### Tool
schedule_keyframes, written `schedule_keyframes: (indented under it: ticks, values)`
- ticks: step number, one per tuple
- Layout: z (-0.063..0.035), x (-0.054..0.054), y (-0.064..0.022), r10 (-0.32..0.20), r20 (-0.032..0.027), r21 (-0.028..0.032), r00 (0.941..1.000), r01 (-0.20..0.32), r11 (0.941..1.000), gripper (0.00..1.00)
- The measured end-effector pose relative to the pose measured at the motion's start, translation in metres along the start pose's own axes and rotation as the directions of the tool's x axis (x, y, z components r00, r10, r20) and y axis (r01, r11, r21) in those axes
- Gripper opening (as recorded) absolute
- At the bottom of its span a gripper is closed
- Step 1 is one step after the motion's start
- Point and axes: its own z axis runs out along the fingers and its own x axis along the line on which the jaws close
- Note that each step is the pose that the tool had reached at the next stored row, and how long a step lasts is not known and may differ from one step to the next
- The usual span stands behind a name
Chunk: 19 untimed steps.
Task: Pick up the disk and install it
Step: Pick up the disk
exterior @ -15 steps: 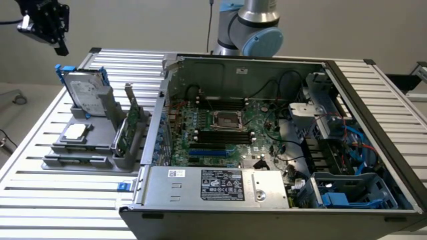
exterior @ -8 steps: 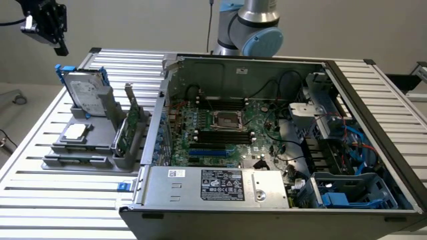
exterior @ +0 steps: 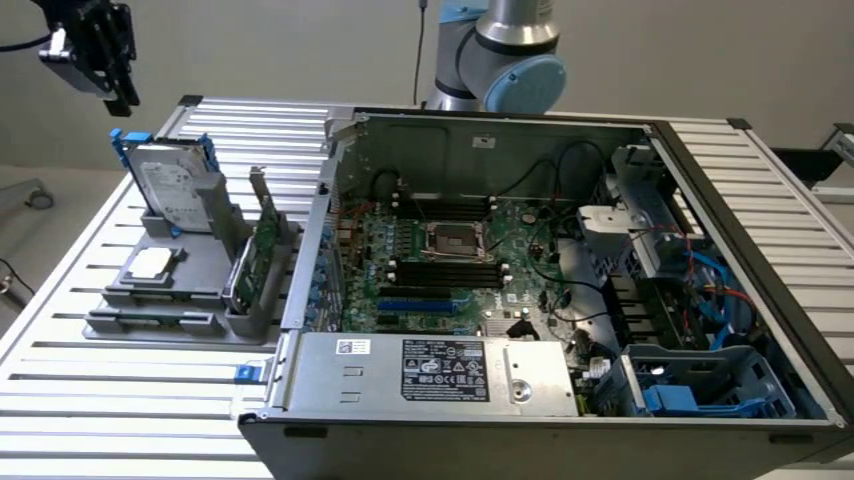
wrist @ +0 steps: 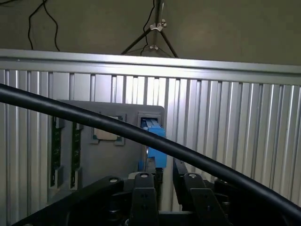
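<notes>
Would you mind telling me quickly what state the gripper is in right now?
Gripper: open, holding nothing; it hangs above the disk.

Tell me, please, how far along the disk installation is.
Nothing looks done yet: the disk stands upright in its grey holder, outside the open computer case. In hand: the claw hangs above the disk, open and empty. Left: both picking it up and installing it.
</notes>
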Motion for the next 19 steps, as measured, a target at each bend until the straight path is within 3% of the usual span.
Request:
schedule_keyframes:
  ticks: [1, 3, 4, 13, 19]
  values:
    - [0.0001, 0.000, 0.0000, 0.000, 0.0000, 0.0001, 1.0000, 0.000, 1.0000, 0.36]
    - [0.0009, 0.000, -0.0001, 0.000, 0.0000, 0.0004, 1.0000, 0.000, 1.0000, 0.36]
    - [0.0016, 0.000, -0.0001, 0.000, 0.0000, 0.0004, 1.0000, 0.000, 1.0000, 0.42]
    - [0.0176, 0.002, -0.0006, 0.000, -0.0001, 0.0005, 1.0000, 0.000, 1.0000, 0.42]
    - [0.0247, 0.003, -0.0009, 0.000, -0.0071, 0.0003, 1.0000, 0.000, 1.0000, 0.42]
